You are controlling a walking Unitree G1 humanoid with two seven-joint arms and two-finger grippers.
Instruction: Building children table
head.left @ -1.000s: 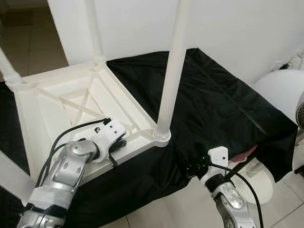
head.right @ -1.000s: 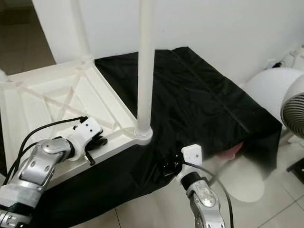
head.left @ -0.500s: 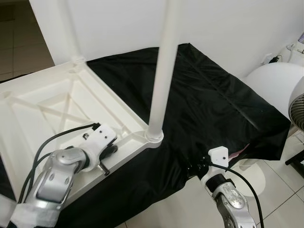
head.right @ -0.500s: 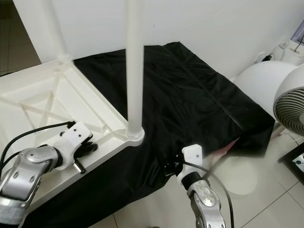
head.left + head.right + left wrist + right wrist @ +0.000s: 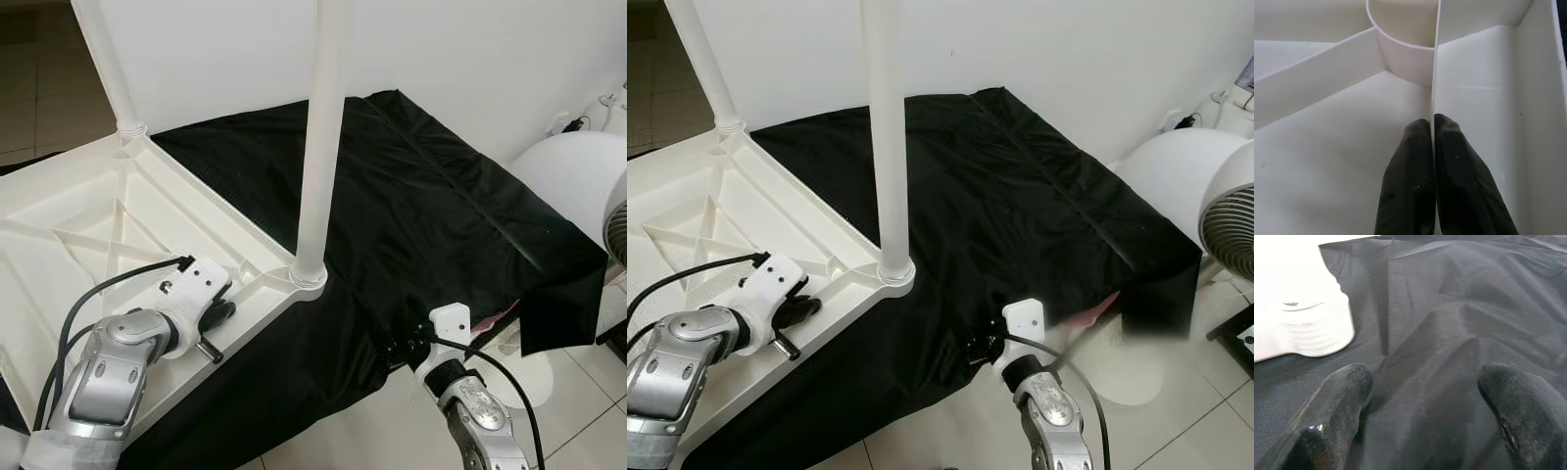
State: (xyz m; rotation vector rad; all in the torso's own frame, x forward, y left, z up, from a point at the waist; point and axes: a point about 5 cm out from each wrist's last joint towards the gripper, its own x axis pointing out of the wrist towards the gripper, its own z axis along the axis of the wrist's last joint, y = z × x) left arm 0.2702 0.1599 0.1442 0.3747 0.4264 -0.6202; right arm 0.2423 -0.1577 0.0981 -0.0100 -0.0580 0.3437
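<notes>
Children table point(image 5: 88, 211), white plastic, upside down on black cloth point(image 5: 431, 206) spread over a low surface beside a white wall; underside ribs facing up. Two legs already standing in corner sockets: near leg point(image 5: 318, 137) at the corner closest to the right arm, far leg point(image 5: 103, 64) at the back corner. More legs possibly off frame, cannot tell.

Left gripper point(image 5: 1432, 134) down inside the underside, near the front edge just beside the near-leg socket. Fingers point(image 5: 1405, 181) pinched nearly closed on a thin upright rib point(image 5: 1437, 63), one finger each side, round socket wall just ahead. Firm clamp on the rib, so table held by that.

Right gripper point(image 5: 1422, 382) low at the cloth's front overhang, near the floor tiles, close to the table. Fingers spread wide, nothing between them, only cloth ahead; white corner socket base point(image 5: 1315, 330) visible off to one side.

White fan point(image 5: 1225, 206) at the right edge, clear of the work.

Likely step: steadying or repositioning the tabletop for the next leg or for flipping. To do well: keep pinch square on the rib, no twisting since thin plastic may flex or crack; move slowly to avoid dragging cloth; bring right gripper up to the rim for a second hold before any lift; watch standing legs for tilt or popping out of sockets.
</notes>
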